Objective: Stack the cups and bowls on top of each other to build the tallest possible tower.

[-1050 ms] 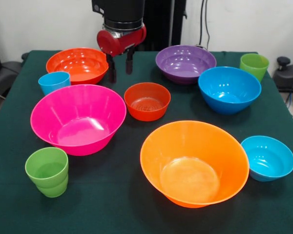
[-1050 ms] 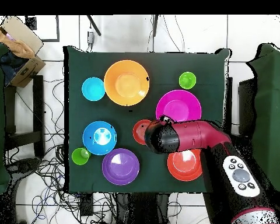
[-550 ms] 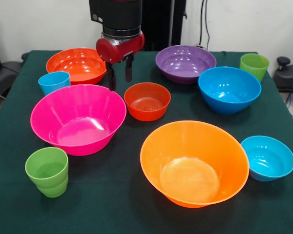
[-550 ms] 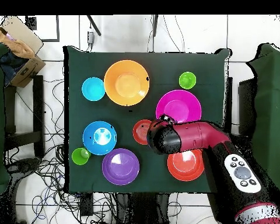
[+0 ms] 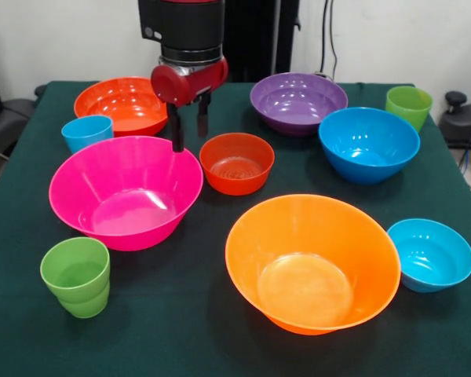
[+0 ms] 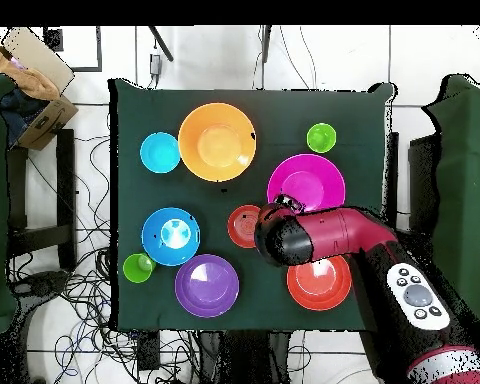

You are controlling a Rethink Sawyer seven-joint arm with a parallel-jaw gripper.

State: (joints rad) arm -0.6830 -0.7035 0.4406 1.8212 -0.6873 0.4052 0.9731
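Green tablecloth point(image 5: 220, 345) is still covered in loose pieces, no tower started yet. Over the last second the gripper point(image 5: 188, 126) has been brought forward and down, fingers spread apart and empty, one fingertip reaching the large pink bowl's point(image 5: 125, 192) far rim beside the small red-orange bowl point(image 5: 236, 162). Looks like that rim gets grabbed first.

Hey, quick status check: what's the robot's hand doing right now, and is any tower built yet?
Hand open, empty, hanging between the pink bowl and small red-orange bowl. No tower; every bowl and cup stands alone. Nothing in the way.
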